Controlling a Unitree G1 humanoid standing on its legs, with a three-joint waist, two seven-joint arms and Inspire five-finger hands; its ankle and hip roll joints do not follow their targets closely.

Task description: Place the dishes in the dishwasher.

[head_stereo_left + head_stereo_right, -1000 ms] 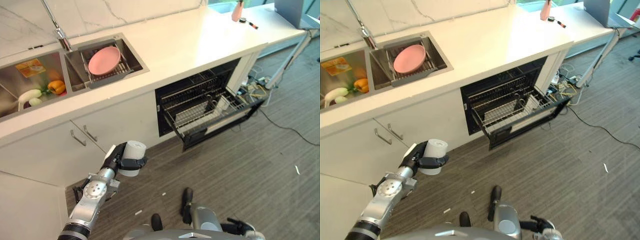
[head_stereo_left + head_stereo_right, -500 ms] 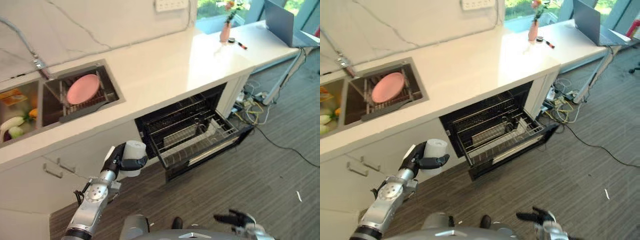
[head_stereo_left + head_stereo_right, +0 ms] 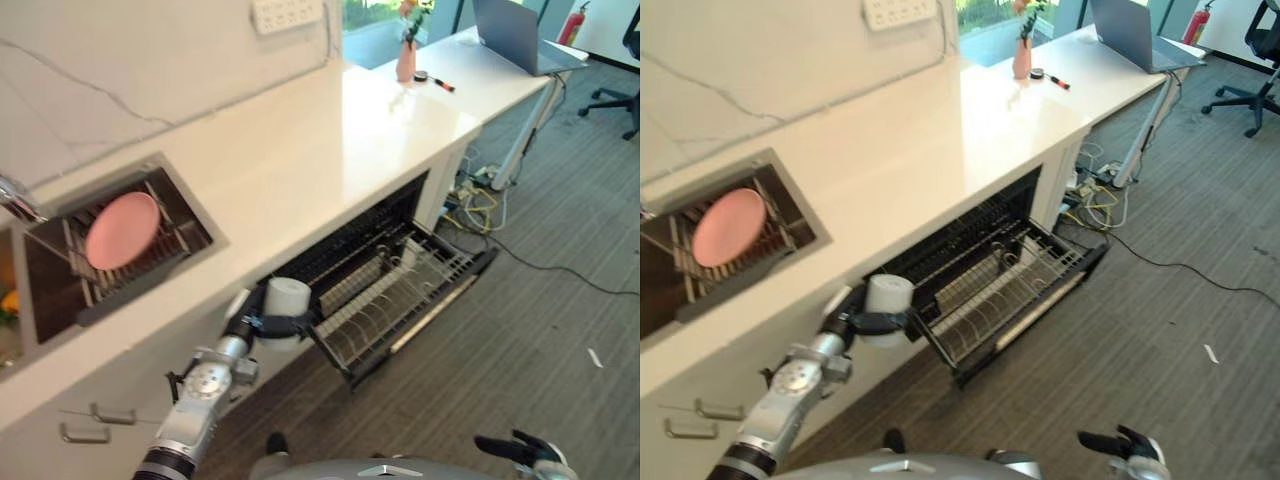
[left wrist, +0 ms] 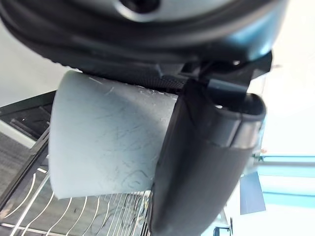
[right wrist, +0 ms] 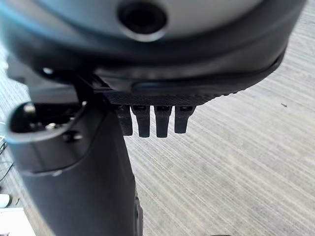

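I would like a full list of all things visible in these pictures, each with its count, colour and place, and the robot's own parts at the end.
cup: 1, white, held upside down in the left robot hand, just left of the rack's near corner
plate: 1, pink, leaning in the sink's drying rack
sink: 1, steel, set in the counter at the left
counter: 1, white, above the dishwasher
dishwasher rack: 1, dark wire, pulled out over the floor
vase: 1, pink, far end of the counter
laptop: 1, grey, on the far desk
left robot hand: 1, dark, curled round the cup
right robot hand: 1, dark, low over the floor, fingers straight
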